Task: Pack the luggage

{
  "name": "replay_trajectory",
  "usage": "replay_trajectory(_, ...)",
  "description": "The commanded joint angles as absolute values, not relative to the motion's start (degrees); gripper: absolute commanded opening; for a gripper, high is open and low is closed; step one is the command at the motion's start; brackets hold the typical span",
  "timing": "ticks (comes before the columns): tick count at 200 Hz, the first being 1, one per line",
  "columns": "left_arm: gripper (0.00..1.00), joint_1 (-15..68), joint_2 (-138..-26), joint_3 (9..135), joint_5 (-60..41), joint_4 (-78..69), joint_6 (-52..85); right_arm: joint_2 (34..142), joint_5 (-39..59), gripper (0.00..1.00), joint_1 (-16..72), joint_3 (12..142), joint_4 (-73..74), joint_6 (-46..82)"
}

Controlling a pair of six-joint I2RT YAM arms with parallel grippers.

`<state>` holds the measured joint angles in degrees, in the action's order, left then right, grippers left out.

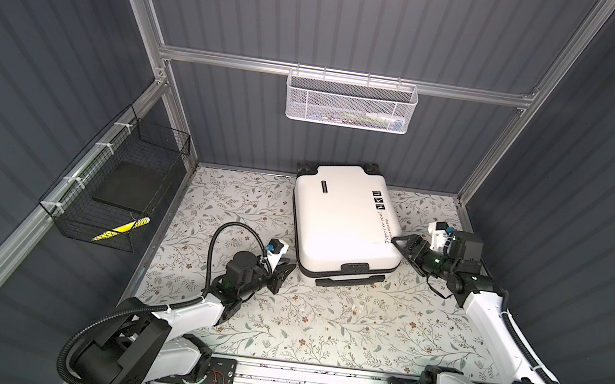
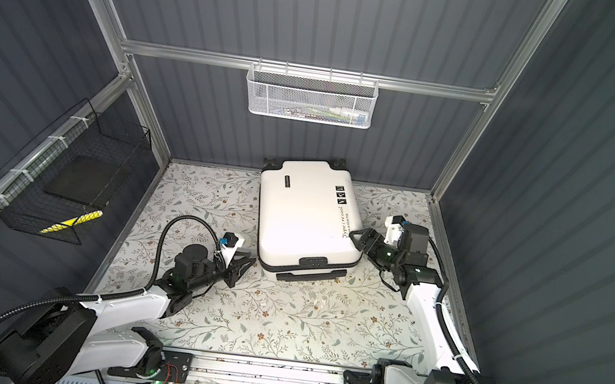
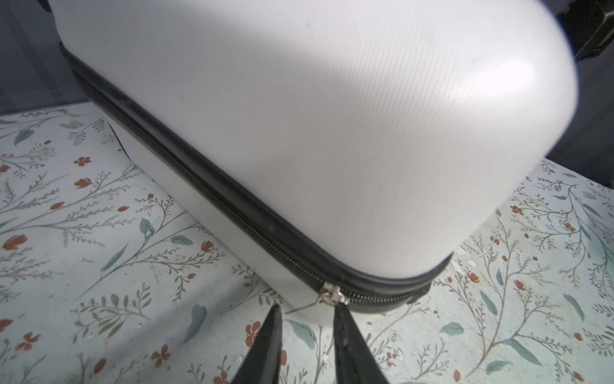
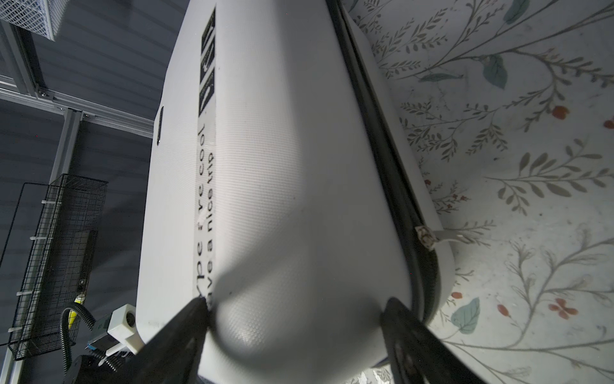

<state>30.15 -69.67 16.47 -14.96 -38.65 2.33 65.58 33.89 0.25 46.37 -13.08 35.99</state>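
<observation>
The white luggage [image 1: 342, 222] [image 2: 306, 217] lies flat and closed at the back middle of the floral table, handle end toward me. My left gripper [image 1: 286, 271] [image 3: 307, 307] sits low at its near left corner, open by a small gap. The silver zipper slider [image 3: 330, 296] is just ahead of its tips, and its thin pull tab lies loose between them. My right gripper [image 1: 400, 247] [image 4: 295, 304] straddles the luggage's [image 4: 282, 166] right edge, jaws wide. One finger rests on top by the black script and the other on the zipper seam. Another zipper slider [image 4: 425, 237] shows on that side.
A white mesh basket [image 1: 349, 103] with small items hangs on the back rail. A black wire basket [image 1: 114, 190] on the left wall holds a dark flat pad and a yellow-and-black item [image 1: 120, 230]. Bare floral table [image 1: 319, 325] stretches in front of the luggage.
</observation>
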Motion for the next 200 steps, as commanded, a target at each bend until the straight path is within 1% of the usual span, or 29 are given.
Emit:
replay_trajectory(1, 0.38, 30.0, -68.8, 15.4, -13.3, -39.4, 1.3, 66.1, 34.5, 0.83, 0.4, 45.4, -13.4, 36.1)
replay_trajectory(19, 0.43, 30.0, -69.1, 15.1, -13.3, -39.5, 1.1, 66.0, 34.4, 0.83, 0.4, 45.4, -13.4, 36.1)
replay_trajectory(42, 0.46, 30.0, -70.1, 15.1, -13.5, -39.9, 0.8, 66.1, 34.4, 0.83, 0.4, 45.4, -13.6, 36.1)
replay_trajectory(118, 0.47, 30.0, -75.9, 16.2, -16.1, -44.9, 1.3, 66.1, 34.2, 0.83, 0.4, 45.4, -14.0, 36.2)
replay_trajectory(200, 0.43, 30.0, -79.4, 18.1, -18.4, -48.0, 1.3, 66.5, 34.0, 0.82, 0.4, 45.4, -14.0, 35.9)
